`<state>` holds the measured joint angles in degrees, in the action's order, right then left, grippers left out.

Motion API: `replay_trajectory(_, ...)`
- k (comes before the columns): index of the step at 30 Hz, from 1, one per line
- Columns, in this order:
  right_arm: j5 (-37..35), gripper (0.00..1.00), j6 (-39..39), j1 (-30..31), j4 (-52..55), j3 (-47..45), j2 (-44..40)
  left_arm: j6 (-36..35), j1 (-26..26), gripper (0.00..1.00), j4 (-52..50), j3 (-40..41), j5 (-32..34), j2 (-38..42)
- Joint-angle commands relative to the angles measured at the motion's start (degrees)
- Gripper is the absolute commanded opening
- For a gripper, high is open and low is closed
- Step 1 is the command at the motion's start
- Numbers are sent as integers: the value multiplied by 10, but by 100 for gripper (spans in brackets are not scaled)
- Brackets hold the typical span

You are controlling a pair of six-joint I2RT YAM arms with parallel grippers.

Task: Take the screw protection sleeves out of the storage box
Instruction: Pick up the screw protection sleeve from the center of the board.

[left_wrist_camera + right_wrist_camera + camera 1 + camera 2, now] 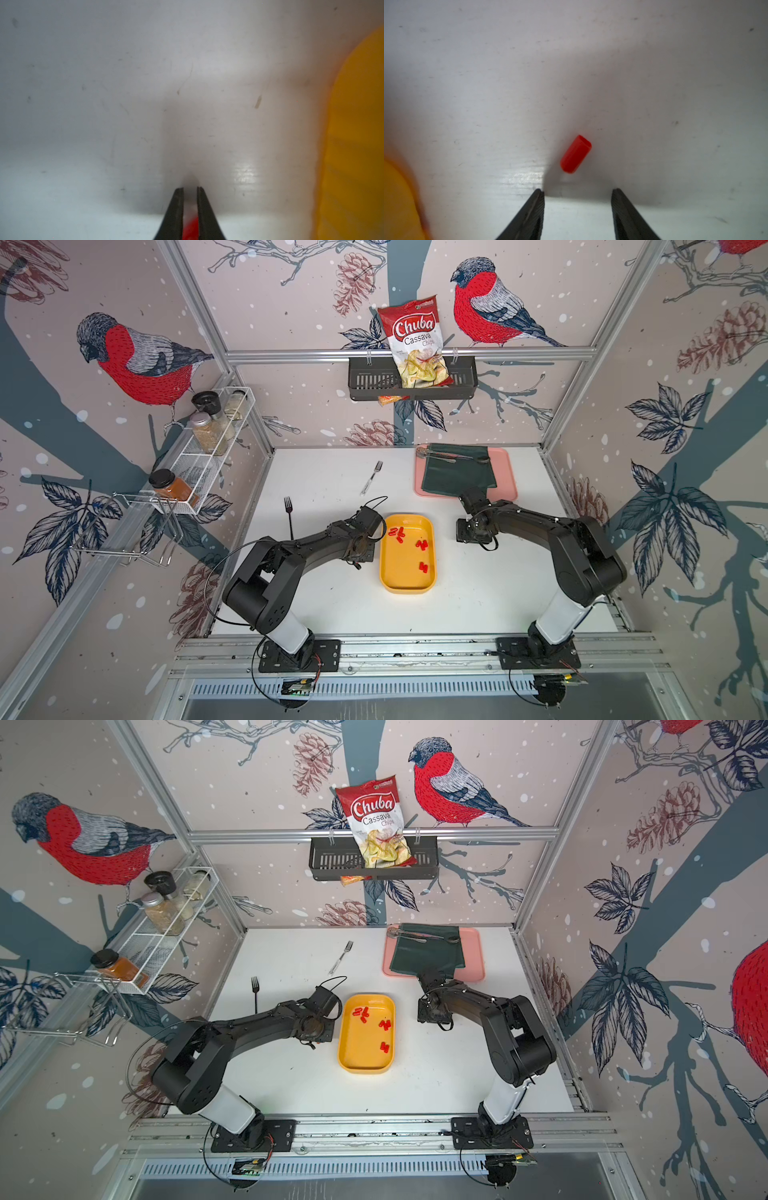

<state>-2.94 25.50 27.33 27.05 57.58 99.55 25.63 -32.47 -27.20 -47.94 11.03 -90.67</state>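
Lowering the left pincer (190, 188), clamped on a red sleeve (190, 227), near the tabletop (83, 124) before release should prevent rolling (right pincer (578, 192) gapes by a loose sleeve (575, 154)); more sleeves (422, 545) lie in the storage box (405, 588).

On my left wrist feed, the left gripper (190, 188) is over the white table (104, 93). Its two black fingers (176, 207) are nearly together, with only a thin slot between the tips. Further back in that slot a red screw protection sleeve (190, 229) is pinched, blurred and cut off by the frame edge. The table is scuffed, with a shadow around the tips and a glare patch beside them. The storage box (357, 145) shows as a blurred orange wall near the gripper, not touching it.
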Motion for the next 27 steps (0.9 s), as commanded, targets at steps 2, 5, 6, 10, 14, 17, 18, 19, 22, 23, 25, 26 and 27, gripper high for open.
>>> replay_trajectory(2,-5,57,5,0,-7,-1,0,-9,1,37,-40,-13,-1,34)
replay_trajectory(5,-4,57,5,1,-10,-3,0,-15,0,45,-67,-18,1,39)
replay_trajectory(6,-3,57,6,2,-12,-4,0,-16,0,45,-70,-16,4,41)
replay_trajectory(10,-1,57,6,2,-12,-2,3,-29,-6,46,-69,-7,-31,37)
replay_trajectory(14,-2,57,5,4,-11,-2,-1,-22,-34,50,-84,-11,-45,16)
replay_trajectory(17,-2,57,6,4,-10,-2,-1,-6,-43,51,-90,-9,-35,4)
replay_trajectory(18,-2,57,7,5,-10,-2,-1,-1,-44,51,-89,-5,-32,2)
replay_trajectory(19,-2,57,7,5,-10,-2,-2,1,-44,51,-89,-2,-29,1)
replay_trajectory(22,-2,57,7,6,-10,-2,-1,4,-44,51,-87,4,-22,1)
replay_trajectory(23,-2,57,6,6,-10,-2,-1,7,-43,51,-89,3,-14,0)
replay_trajectory(25,-2,57,6,6,-12,-2,-1,8,-42,49,-88,0,-6,-3)
replay_trajectory(26,-2,57,6,7,-12,-2,-1,9,-43,48,-87,0,-2,-6)
replay_trajectory(27,-2,57,6,7,-12,-2,1,10,-43,47,-85,-1,3,-10)
